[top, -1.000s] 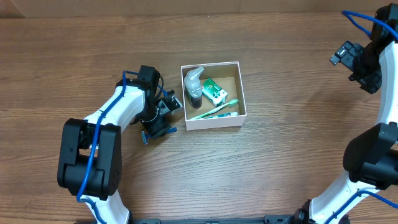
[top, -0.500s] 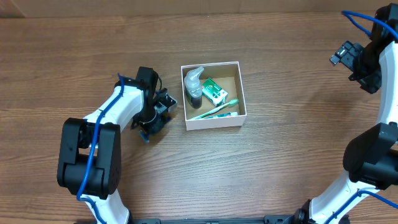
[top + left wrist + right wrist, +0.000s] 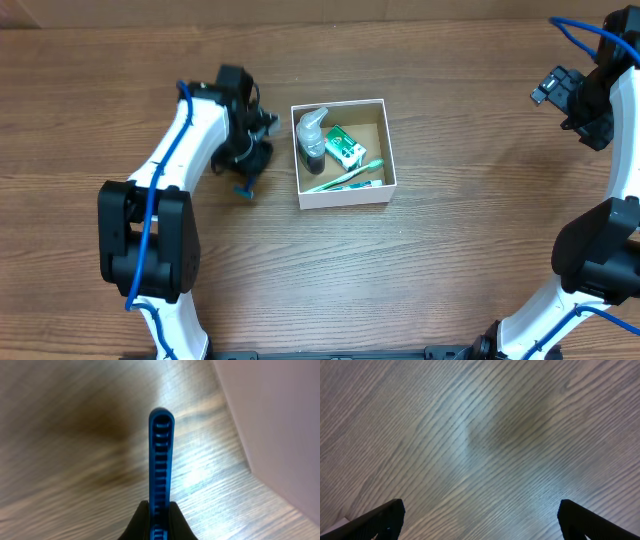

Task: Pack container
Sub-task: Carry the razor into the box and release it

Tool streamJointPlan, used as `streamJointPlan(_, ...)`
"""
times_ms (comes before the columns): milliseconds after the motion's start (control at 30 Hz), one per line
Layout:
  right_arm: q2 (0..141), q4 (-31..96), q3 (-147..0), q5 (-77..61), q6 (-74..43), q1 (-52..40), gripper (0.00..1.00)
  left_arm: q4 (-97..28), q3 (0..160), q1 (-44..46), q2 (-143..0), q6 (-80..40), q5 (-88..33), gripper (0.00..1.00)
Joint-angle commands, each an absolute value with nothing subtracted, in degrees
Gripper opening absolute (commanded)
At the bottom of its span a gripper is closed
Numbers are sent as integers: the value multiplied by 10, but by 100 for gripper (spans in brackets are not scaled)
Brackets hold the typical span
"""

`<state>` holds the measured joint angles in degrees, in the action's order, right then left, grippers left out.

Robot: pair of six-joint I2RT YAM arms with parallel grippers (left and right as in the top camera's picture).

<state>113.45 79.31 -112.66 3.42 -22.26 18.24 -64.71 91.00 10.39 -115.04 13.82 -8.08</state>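
Brown wood-grain table (image 3: 450, 270) — soft glare patches.

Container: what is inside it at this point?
A dark bottle with a grey pump top, a green-and-white packet and a green toothbrush lie inside the container. Whatever lies beneath them is covered.

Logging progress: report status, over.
Left pincer shut on blue ribbed item, beside container. Right pincer open, far right. Nothing seen between item and container.

The square container (image 3: 346, 194), white outside and brown within, sits open on the tabletop (image 3: 450, 250), holding a bottle (image 3: 312, 135), green carton (image 3: 345, 147) and toothbrushes (image 3: 345, 180). Beside it the left fingers (image 3: 176, 521) pinch a blue ribbed stick (image 3: 161, 460).
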Motion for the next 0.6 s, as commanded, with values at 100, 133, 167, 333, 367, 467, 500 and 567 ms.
streamJointPlan(100,1131,792,-1128,44,-226,180,100,-747,1113,101,-1150,128,-49,4)
streamJointPlan(133,1131,792,-1128,44,-226,180,100,-773,1154,102,-1150,128,-52,4)
streamJointPlan(167,1131,792,-1128,44,-226,180,100,-794,1183,104,-1149,128,-63,4)
streamJointPlan(333,1131,792,-1128,44,-226,180,100,-863,1288,182,-1143,212,-105,4)
streamJointPlan(367,1131,792,-1128,44,-226,180,100,-865,1294,219,-1143,246,-104,4)
streamJointPlan(467,1131,792,-1128,44,-226,180,100,-863,1294,304,-1143,319,-98,4)
streamJointPlan(500,1131,791,-1128,44,-226,180,100,-859,1294,331,-1143,342,-77,4)
streamJointPlan(567,1131,791,-1128,44,-226,180,100,-836,1285,369,-1151,362,-10,14)
